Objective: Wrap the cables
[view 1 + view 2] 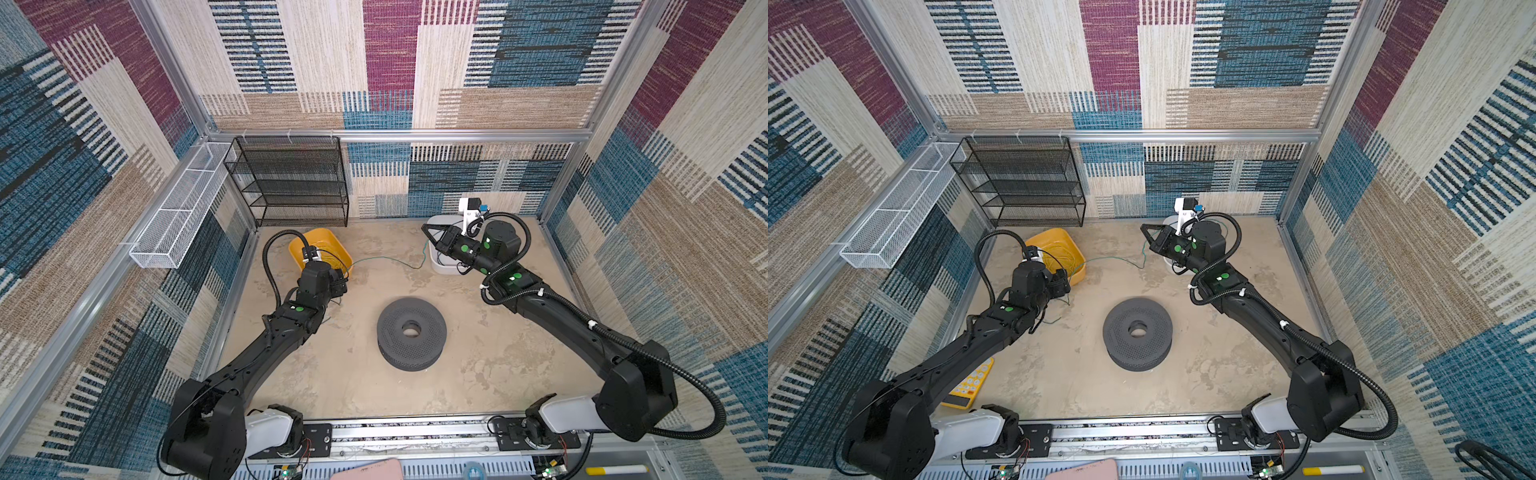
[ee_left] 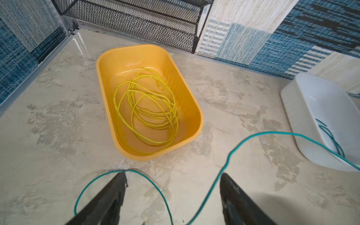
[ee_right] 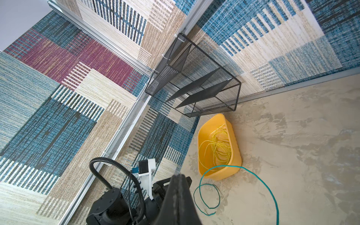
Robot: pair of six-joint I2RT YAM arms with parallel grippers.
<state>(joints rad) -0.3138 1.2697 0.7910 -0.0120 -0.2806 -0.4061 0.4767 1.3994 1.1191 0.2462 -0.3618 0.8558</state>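
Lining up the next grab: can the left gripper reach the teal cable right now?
Likely yes: the left gripper is open, the teal cable runs between its fingers, and the yellow bin sits clear beyond.

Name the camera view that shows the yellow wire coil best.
The left wrist view: the yellow wire coil sits close and unblocked, each loop distinct in the yellow tub. The right wrist view shows it smaller. In both top views it is tiny, partly behind the left arm.

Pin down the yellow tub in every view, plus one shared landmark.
Top view: yellow tub left of centre, near the back.
Top view: same place.
Left wrist: mid-frame, before the black mesh shelf.
Right wrist: between shelf and teal cable.
Landmark: that shelf.
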